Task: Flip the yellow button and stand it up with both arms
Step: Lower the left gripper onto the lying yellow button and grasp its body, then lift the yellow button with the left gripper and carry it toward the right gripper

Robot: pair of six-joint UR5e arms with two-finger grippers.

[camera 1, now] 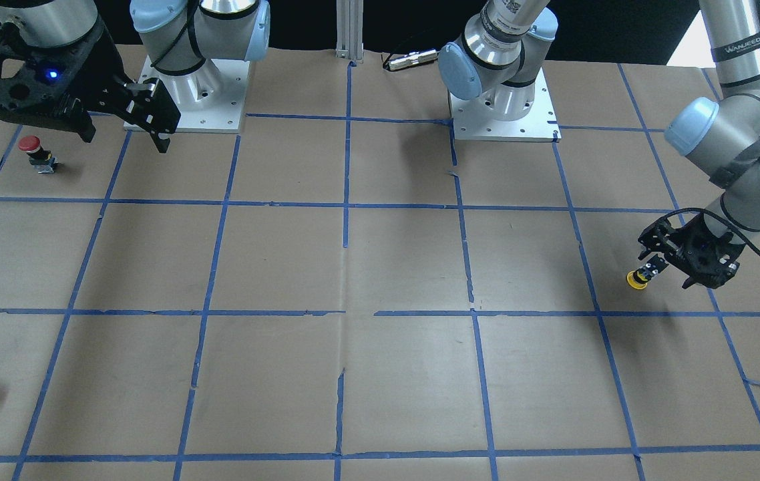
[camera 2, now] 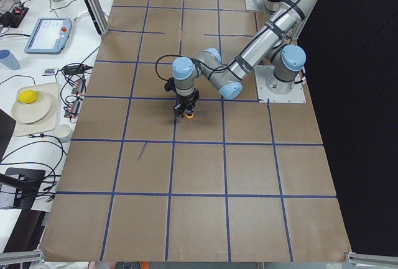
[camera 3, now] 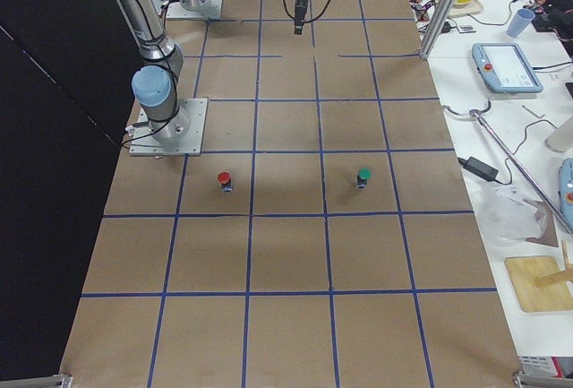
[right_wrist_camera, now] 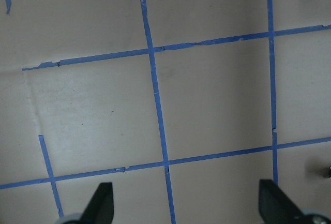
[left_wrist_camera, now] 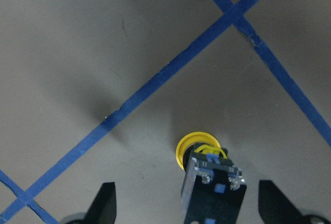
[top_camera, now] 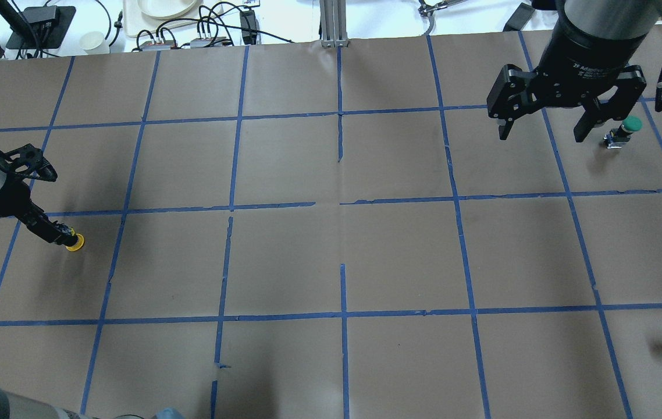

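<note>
Straddling the yellow button (left_wrist_camera: 212, 182), cap-down on the bench (left_wrist_camera: 77, 53) at the robot's left, with left end effector (left_wrist_camera: 189, 195) spread wide, touching nothing.

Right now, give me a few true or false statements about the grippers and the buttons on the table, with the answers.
1. The left gripper has its fingers spread on either side of the yellow button. True.
2. The right gripper is shut on the red button. False: it is open and empty, up off the table, where the red button sits.
3. A green button sits on the table. True.
4. The yellow button's cap faces the left wrist camera. False: its black block faces the camera, with the cap on the far side.
5. The yellow button is at the table's centre. False: it is near the end on the robot's left.
</note>
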